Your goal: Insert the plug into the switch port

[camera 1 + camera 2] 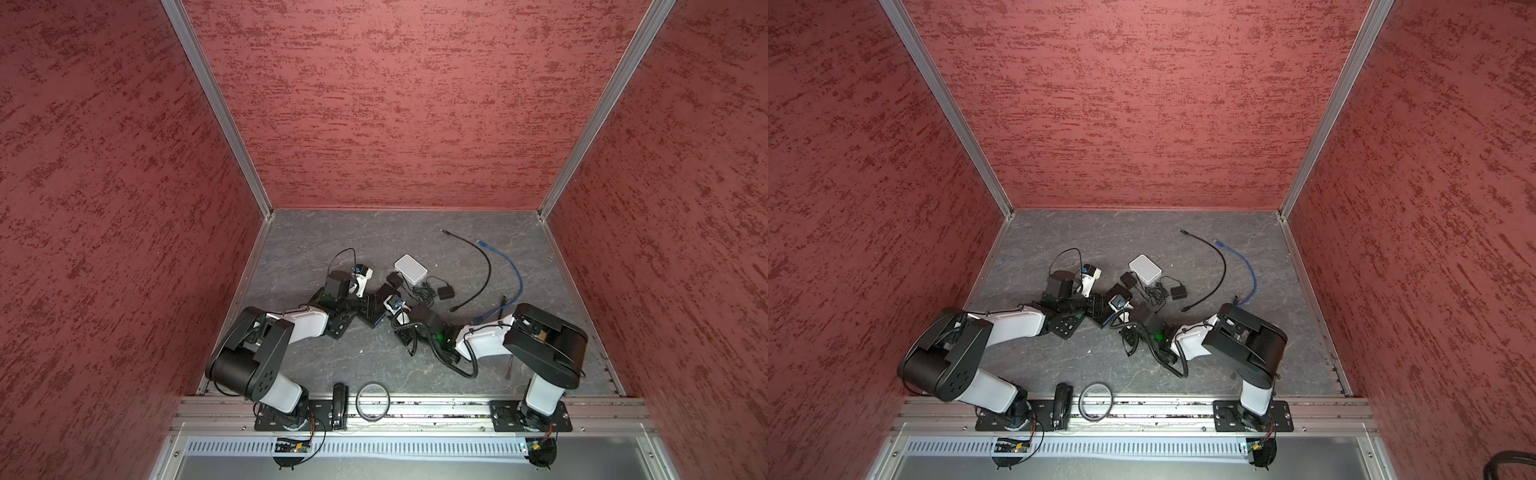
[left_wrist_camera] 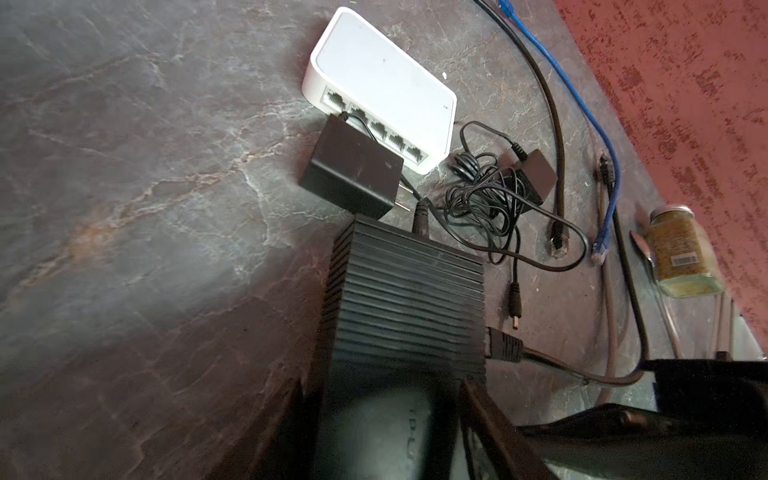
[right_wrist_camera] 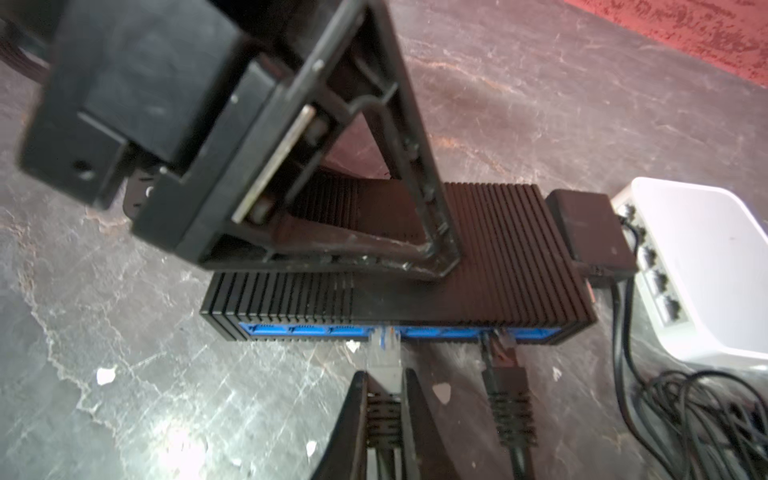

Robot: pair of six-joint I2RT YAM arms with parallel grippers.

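The right gripper (image 3: 384, 374) is clenched on the black boot of a clear-tipped network plug (image 3: 384, 357), one finger on each side. The plug's tip is at the blue port row (image 3: 299, 330) on the front face of the black switch (image 3: 498, 257); whether it is fully seated cannot be told. Further along that row a black-booted plug (image 3: 507, 386) sits in a port. The black switch, ribbed across its top, lies flat on the grey stone-patterned table (image 1: 332, 232), near the middle in both top views and between the two arms. The left gripper (image 2: 382, 386) reaches over it from the side opposite the ports, and in the left wrist view a finger shows along each long side with the casing between them. That part of the view is blurred, so it cannot be told whether the fingers press on the casing or stand just off it. A black power adapter (image 2: 353, 170) lies just beside the far end of the black switch, right in front of the port face of a white switch (image 2: 382, 79). Next to these lie a tangle of thin black cord (image 2: 478, 199) and a second small adapter (image 2: 536, 174). A black patch cable (image 1: 484, 266) and a blue patch cable (image 1: 513, 270) curve side by side across the table. A glass jar (image 2: 681, 253) with yellowish contents stands close to the red wall.
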